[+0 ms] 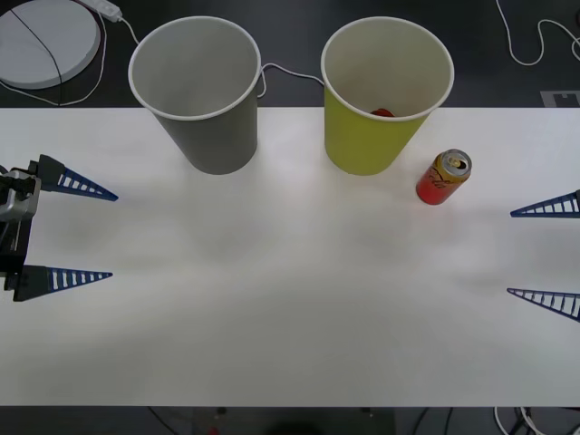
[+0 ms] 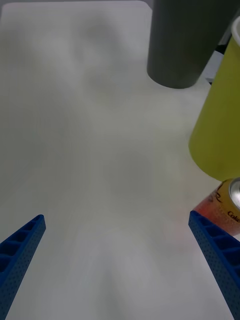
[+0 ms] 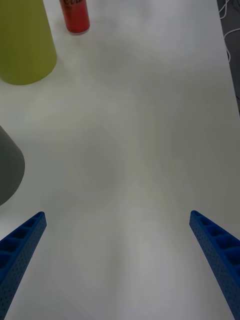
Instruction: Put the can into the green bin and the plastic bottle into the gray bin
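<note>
The can (image 1: 443,177), red with a gold upper part, stands upright on the white table just right of the green bin (image 1: 362,145). The gray bin (image 1: 217,136) stands left of the green one; both are upright and open. Something small and red (image 1: 382,112) shows inside the green bin. The plastic bottle is out of view. My left gripper (image 1: 113,236) hovers open at the table's left side, empty. My right gripper (image 1: 510,253) is open at the right side, nearer than the can. The right wrist view has the can (image 2: 225,205) by one blue finger (image 2: 215,250).
A round white device (image 1: 45,41) and white cables (image 1: 535,41) lie on the dark floor behind the table. The table's front edge (image 1: 290,404) runs along the bottom. Bare tabletop spreads between the two grippers.
</note>
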Robot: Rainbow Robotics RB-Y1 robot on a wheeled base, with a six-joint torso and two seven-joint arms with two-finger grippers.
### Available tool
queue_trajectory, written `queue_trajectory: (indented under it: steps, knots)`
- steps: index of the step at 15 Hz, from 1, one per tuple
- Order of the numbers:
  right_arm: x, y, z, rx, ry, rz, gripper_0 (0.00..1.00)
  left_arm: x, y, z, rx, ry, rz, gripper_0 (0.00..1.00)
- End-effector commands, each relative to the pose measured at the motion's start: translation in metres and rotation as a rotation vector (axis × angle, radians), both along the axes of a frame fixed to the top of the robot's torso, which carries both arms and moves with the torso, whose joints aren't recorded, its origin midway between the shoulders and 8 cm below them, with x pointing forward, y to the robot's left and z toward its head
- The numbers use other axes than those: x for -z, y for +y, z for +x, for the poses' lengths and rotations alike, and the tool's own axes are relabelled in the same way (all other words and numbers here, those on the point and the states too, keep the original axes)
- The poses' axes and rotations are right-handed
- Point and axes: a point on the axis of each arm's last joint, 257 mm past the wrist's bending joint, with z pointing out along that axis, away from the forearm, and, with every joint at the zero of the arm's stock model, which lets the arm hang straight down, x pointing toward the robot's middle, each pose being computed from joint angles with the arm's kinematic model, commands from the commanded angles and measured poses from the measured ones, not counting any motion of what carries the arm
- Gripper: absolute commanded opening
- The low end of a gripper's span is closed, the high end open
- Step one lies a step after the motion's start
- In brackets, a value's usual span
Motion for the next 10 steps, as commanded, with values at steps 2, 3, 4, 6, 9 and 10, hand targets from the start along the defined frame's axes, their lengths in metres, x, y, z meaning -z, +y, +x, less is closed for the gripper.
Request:
queue_trajectory:
  steps: [2, 3, 4, 6, 9, 10]
  knots:
    - [0.007, -0.005, 0.008, 0.177, 0.028, 0.055, 1.0, 0.0, 0.0, 0.0, 0.0, 0.0, 0.0, 1.0]
    - [0.011, -0.006, 0.01, 0.217, 0.032, 0.082, 1.0, 0.0, 0.0, 0.0, 0.0, 0.0, 0.0, 1.0]
    - [0.015, -0.008, 0.013, 0.262, 0.034, 0.109, 1.0, 0.0, 0.0, 0.0, 0.0, 0.0, 0.0, 1.0]
    - [0.022, -0.01, 0.019, 0.335, 0.04, 0.16, 1.0, 0.0, 0.0, 0.0, 0.0, 0.0, 0.0, 1.0]
    - [0.032, -0.012, 0.028, 0.442, 0.056, 0.247, 1.0, 0.0, 0.0, 0.0, 0.0, 0.0, 0.0, 1.0]
    - [0.036, -0.013, 0.032, 0.485, 0.062, 0.28, 1.0, 0.0, 0.0, 0.0, 0.0, 0.0, 0.0, 1.0]
